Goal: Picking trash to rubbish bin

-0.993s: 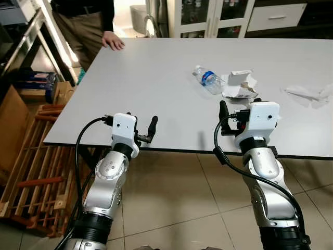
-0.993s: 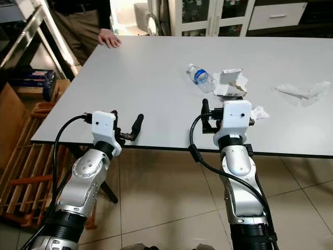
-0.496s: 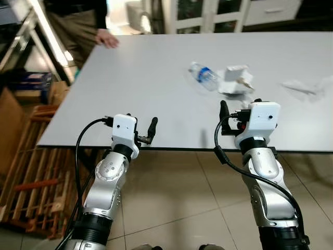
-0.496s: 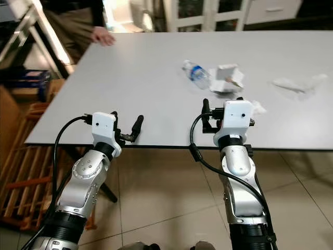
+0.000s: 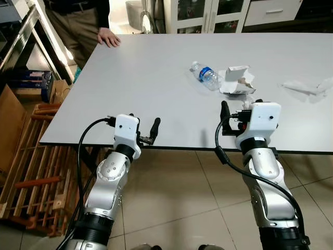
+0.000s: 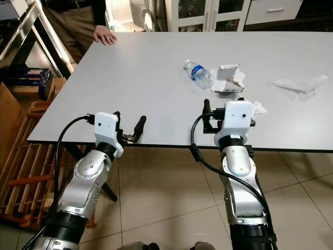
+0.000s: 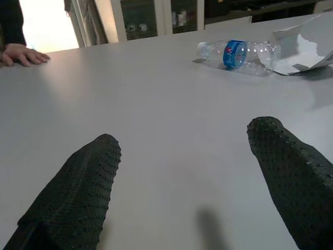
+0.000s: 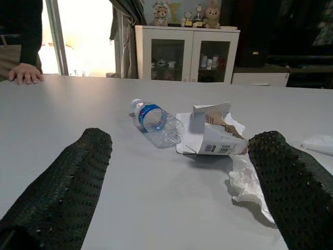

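From the head camera, a wide grey table (image 5: 156, 67) carries the trash: a clear plastic bottle with a blue label (image 5: 206, 76) lying on its side, and just beside it a torn white cardboard carton (image 5: 238, 81), flaps open, brown scraps inside. Well to the right of the carton lies a crumpled white tissue (image 5: 307, 89). A person's hand (image 5: 109, 38) rests on the table's far corner. A wooden slatted rack (image 5: 31, 166) stands on the floor beside the table's near corner.

Left wrist: the left gripper (image 7: 192, 172) hovers over the table's near edge, fingers spread apart, nothing between them, the bottle well ahead.

Right wrist: the right gripper (image 8: 182, 172) is likewise released, with bottle and carton ahead and a white paper wad (image 8: 248, 185) beside the carton
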### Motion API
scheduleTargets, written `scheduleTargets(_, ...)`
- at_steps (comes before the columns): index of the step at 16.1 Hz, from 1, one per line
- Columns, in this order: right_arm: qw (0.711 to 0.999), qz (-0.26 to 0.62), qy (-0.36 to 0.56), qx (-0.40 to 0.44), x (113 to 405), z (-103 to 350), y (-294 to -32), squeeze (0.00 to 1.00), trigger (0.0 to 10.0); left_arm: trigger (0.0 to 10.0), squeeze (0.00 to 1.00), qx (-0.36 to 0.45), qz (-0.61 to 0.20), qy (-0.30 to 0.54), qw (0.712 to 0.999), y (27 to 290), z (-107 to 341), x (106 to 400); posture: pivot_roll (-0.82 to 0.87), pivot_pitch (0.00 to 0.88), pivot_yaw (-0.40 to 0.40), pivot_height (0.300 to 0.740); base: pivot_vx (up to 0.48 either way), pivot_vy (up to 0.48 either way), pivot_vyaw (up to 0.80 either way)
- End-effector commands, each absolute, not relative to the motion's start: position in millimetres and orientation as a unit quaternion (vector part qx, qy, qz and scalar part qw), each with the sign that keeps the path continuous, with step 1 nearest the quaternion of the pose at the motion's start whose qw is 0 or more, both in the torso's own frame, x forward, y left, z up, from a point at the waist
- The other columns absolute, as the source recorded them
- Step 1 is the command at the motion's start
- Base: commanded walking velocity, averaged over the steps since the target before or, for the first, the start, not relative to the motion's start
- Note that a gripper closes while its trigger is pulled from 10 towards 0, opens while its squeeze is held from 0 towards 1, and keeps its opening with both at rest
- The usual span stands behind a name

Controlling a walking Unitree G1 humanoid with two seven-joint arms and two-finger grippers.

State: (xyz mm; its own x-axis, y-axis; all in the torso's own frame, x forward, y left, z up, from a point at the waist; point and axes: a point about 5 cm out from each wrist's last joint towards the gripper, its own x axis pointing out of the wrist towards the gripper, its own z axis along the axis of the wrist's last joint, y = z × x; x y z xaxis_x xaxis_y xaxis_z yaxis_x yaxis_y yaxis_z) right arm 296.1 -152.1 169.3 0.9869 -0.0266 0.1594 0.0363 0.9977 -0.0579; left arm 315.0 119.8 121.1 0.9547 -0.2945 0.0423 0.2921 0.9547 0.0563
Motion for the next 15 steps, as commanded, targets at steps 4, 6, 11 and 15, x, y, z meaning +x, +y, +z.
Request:
scheduleTargets(4,0.995,-0.018,-0.088,-0.036,294.9,173.3,-152.8,0.0,10.0,10.0,0.0,0.031,-0.155,-0.031,0.987,118.4,122.2,314.9,-0.11,0.097,0.081,0.74,0.47,0.0,0.0)
scheduleTargets(6,0.995,-0.017,-0.087,-0.037,295.0,173.0,-152.7,0.0,10.0,10.0,0.0,0.031,-0.156,-0.03,0.987,118.1,121.9,314.9,-0.11,0.098,0.079,0.74,0.48,0.0,0.0)
scheduleTargets(11,0.996,-0.011,-0.084,-0.039,295.0,171.9,-151.0,0.0,10.0,10.0,0.0,0.03,-0.156,-0.026,0.987,117.5,120.4,314.3,-0.11,0.099,0.078,0.74,0.47,0.0,0.0)
scheduleTargets(15,0.996,-0.006,-0.081,-0.041,295.0,170.9,-148.9,0.0,10.0,10.0,0.0,0.027,-0.157,-0.026,0.987,117.7,119.1,313.4,-0.11,0.1,0.079,0.74,0.0,0.0,0.0)
